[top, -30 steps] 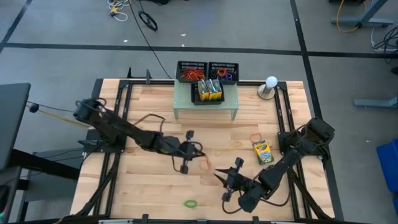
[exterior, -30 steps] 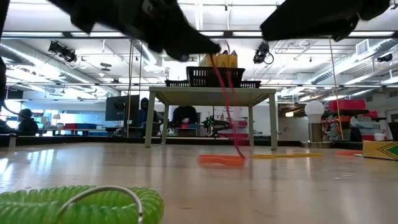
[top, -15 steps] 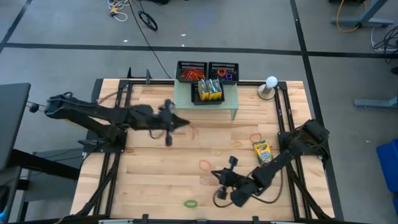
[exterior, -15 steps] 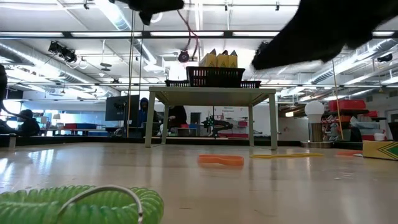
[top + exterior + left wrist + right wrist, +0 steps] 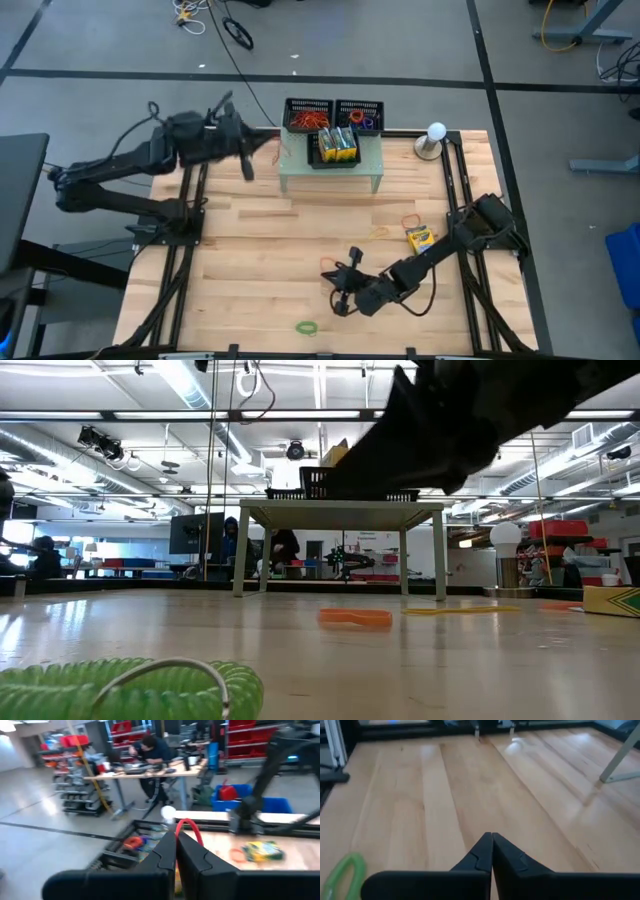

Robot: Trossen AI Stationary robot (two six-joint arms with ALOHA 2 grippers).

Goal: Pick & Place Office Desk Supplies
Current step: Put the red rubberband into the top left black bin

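The left gripper point(image 5: 176, 851) pinches a red rubber band point(image 5: 189, 827); carry it over the mesh tray point(image 5: 307, 114) ahead, then let go. The right gripper point(image 5: 491, 851) is closed with nothing in it.

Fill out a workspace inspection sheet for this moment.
Surface: wooden table, nothing spilled.
Job's things: one crayon box loose; more boxes in a tray on the riser; green band and orange band loose.
Clutter: white ball on a stand.
Grippers: left gripper raised by the trays, shut on a red band; right gripper low, shut, empty.
Cables: black cable on floor.
Surroundings: person at a desk.
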